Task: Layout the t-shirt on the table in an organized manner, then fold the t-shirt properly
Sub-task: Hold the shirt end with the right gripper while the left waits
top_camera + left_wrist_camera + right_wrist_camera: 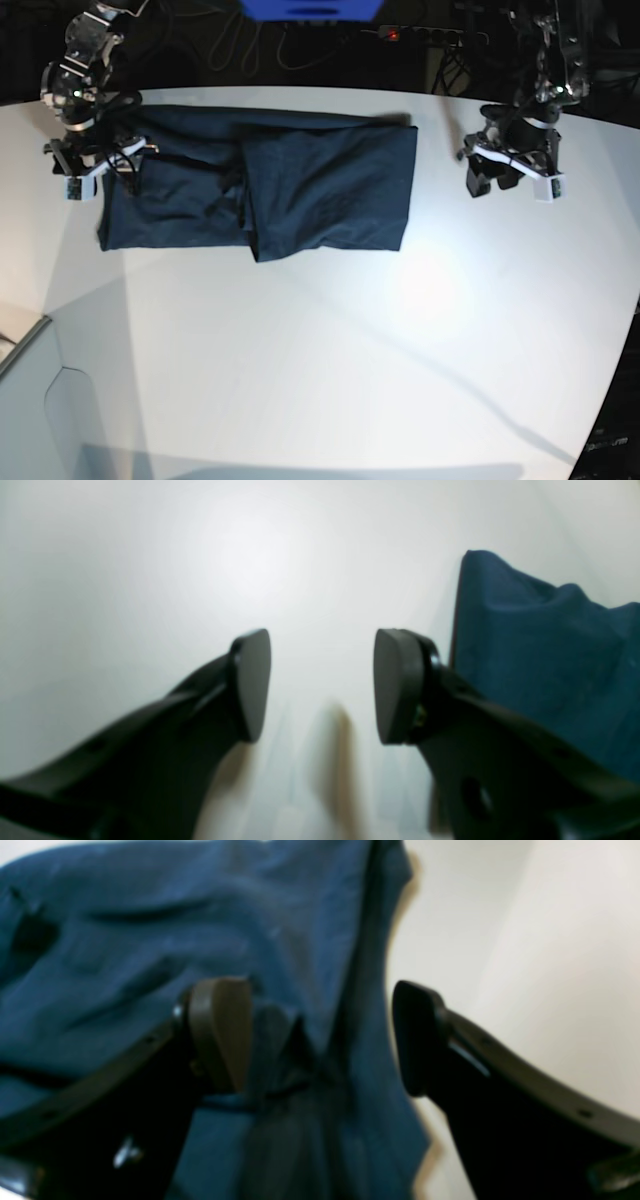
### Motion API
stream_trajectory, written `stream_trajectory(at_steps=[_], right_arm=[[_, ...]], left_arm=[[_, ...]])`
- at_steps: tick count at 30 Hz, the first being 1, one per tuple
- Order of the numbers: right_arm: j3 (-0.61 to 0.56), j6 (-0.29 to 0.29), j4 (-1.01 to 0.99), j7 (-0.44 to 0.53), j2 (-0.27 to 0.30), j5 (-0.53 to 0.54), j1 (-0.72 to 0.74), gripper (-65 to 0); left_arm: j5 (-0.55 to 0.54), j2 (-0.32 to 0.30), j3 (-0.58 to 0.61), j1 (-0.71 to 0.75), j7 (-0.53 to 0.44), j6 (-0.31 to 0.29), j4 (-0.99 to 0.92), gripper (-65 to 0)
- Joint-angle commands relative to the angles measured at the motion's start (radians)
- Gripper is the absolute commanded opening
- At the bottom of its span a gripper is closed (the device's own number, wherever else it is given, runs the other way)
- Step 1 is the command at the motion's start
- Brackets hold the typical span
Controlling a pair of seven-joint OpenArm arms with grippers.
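Observation:
The dark navy t-shirt (300, 185) lies partly folded across the far half of the white table (350, 350), with one flap turned over its middle. My right gripper (105, 170) stands over the shirt's left end. In the right wrist view this gripper (320, 1035) is open wide, with wrinkled t-shirt (150, 940) cloth below and between its fingers. My left gripper (512, 180) hovers over bare table just right of the shirt's right edge. Seen from its wrist, the left gripper (322, 685) is open with nothing between its pads, and the t-shirt (540, 645) edge is at the right.
Behind the table's far edge are dark cables, a blue object (310, 8) and a power strip with a red light (392, 35). The table edge curves at the lower left, beside a pale grey surface (30, 400).

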Motion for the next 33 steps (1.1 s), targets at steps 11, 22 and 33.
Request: stream_trajectory(at_steps=[11,22,33], right_arm=[[0.001,0.0,-0.061,0.023,0.011,0.011,0.017,-20.3],[-0.007,0.002,-0.13,0.023,0.008,0.011,0.034,-23.2],[0.058,0.005,0.086,0.03,0.003,0.07,0.042,-24.6]], left_arm=[[-0.008,-0.008,-0.004,-0.007,-0.019,-0.008,0.019,-32.9],[-0.008,-0.008,-0.004,-0.021,-0.019,-0.008,0.016,-32.9],[-0.008,-0.008,-0.004,-0.022,-0.019,-0.008,0.013,-32.9]])
